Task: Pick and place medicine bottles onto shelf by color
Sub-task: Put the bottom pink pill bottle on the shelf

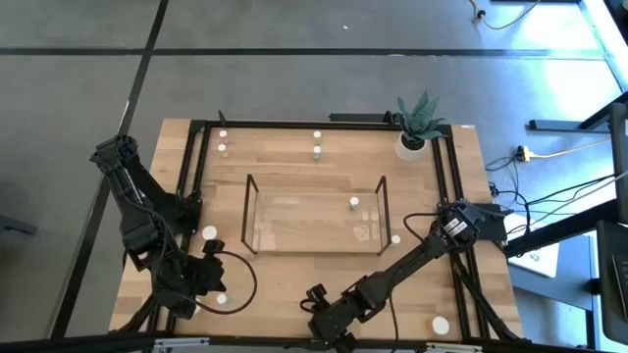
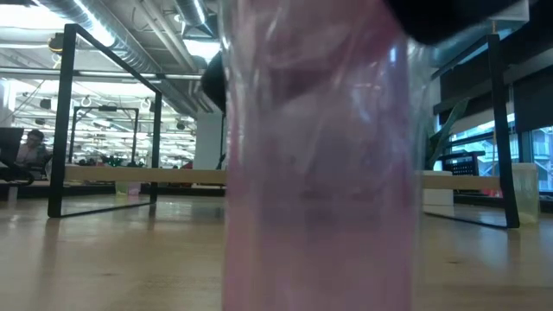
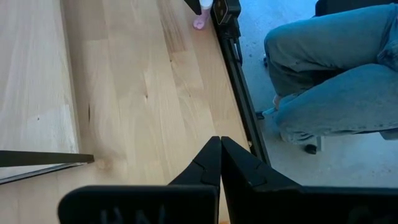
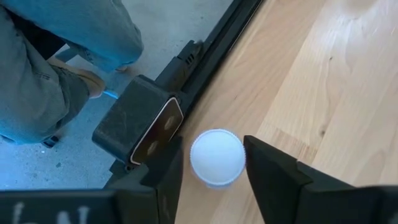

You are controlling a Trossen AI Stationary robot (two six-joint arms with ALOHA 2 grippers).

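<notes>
Waiting at the table's left near corner: left gripper (image 1: 201,277), fingers pressed together on nothing, as the left wrist view shows (image 3: 219,163). Lying just around it, loose white-capped bottles (image 1: 210,233), well apart from the shelf (image 1: 314,214).

Standing mid-table: that clear rack, holding only one small white-capped bottle (image 1: 354,203) toward its right end, so most of the sorting looking still undone. Waiting along the far edge, several more small bottles (image 1: 317,150), with a potted plant (image 1: 416,126) at the far right corner.

Reaching for a pick at the near edge, right of centre: right gripper (image 1: 332,326), fingers spread and straddling a white-capped bottle (image 4: 217,157) standing upright beside the black camera block (image 4: 138,122) on the table frame. Seemingly touching the cap on the right side only. Filling the low view, a pink-tinted body (image 2: 318,155), probably this same bottle, so likely a pink one.

Next, judging by this: closing squarely on the cap, lifting straight up clear of the camera block, then carrying to the shelf and choosing a spot apart from the bottle already there.

Sitting just past the near edge: a person's legs in jeans (image 4: 43,56).
</notes>
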